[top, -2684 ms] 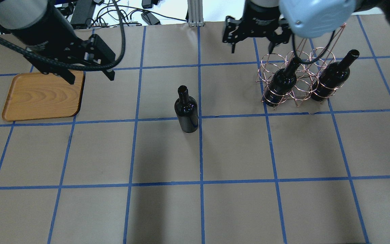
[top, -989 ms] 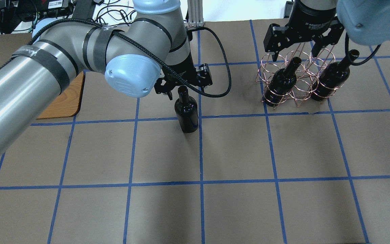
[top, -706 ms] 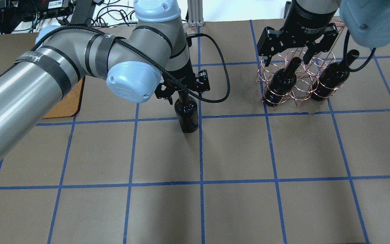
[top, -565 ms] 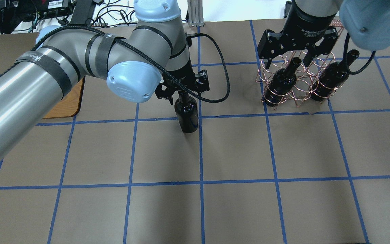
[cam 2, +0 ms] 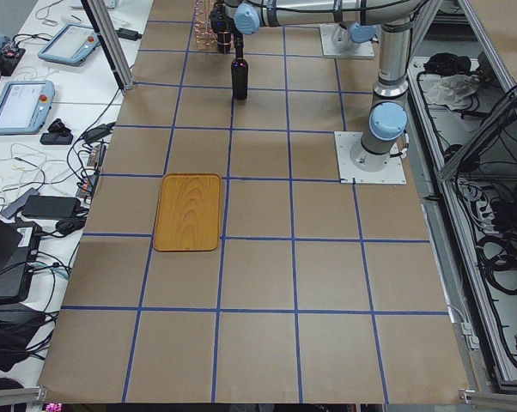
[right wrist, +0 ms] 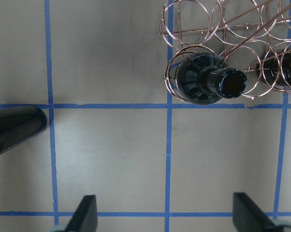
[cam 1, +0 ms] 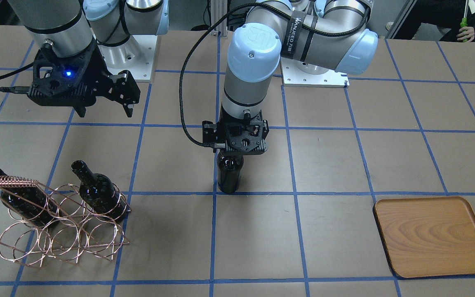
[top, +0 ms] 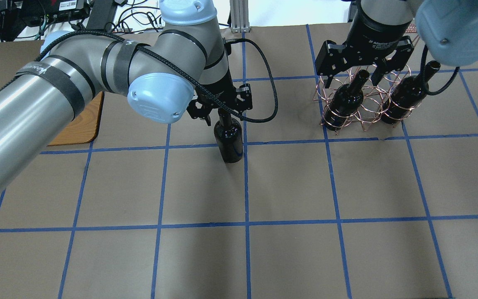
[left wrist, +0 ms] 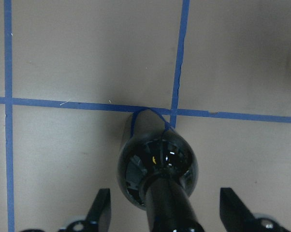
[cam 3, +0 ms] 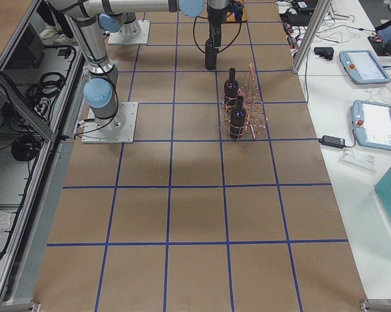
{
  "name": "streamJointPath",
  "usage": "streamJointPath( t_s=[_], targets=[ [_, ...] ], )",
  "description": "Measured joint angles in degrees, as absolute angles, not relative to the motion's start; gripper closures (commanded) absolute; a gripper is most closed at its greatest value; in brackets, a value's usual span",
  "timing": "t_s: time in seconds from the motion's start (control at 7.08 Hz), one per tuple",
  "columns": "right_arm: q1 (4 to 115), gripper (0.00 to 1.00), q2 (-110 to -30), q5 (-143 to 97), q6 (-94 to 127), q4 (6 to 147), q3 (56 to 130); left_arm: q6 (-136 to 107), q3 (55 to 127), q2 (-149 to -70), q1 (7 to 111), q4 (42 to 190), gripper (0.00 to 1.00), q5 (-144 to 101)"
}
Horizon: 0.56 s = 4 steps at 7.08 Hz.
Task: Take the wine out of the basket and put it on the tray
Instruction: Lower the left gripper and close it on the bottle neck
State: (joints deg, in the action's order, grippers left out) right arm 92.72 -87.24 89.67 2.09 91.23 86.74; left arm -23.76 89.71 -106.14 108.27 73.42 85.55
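Left tool (top: 225,117): I am holding it straight down over the wine (top: 230,141), with the neck sitting between the two fingers (left wrist: 100,210). The wrist view is showing a clear gap on each side of the neck, so the tool is spread wide and is not gripping. The wine is standing upright on the surface (cam 1: 344,165), out of the basket. Its base is resting right at a crossing of the blue tape (left wrist: 179,58) lines, near the middle of the surface.

Right tool (cam 1: 106,110): I am hanging it above the surface on my side of the basket (cam 1: 62,241), touching nothing. Its fingers (right wrist: 86,212) are also spread wide, with only bare surface between them.

Farther out on my right, the basket is sitting on the surface and carrying two more bottles. The second bottle (cam 1: 97,192) is standing upright in the loops at the end nearer the wine, neck pointing straight up. The third bottle (cam 1: 15,202) is resting the same way at the outer end, under the coiled handle (cam 1: 10,181).

Farthest out on my left, the tray (cam 1: 433,235) is lying flat on the surface, well apart from the wine.
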Motion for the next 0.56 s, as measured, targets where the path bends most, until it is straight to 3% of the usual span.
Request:
streamJointPath(
  t_s=[0.28,0.56],
  targets=[
    [92.7,0.00,-87.3,89.9,2.0,91.2,86.7,-24.2,89.7,-106.2,108.1,73.1,0.45,85.4],
    [92.7,0.00,-87.4,90.0,2.0,91.2,86.7,-24.2,89.7,-106.1,108.1,72.3,0.59,85.4]
  ],
)
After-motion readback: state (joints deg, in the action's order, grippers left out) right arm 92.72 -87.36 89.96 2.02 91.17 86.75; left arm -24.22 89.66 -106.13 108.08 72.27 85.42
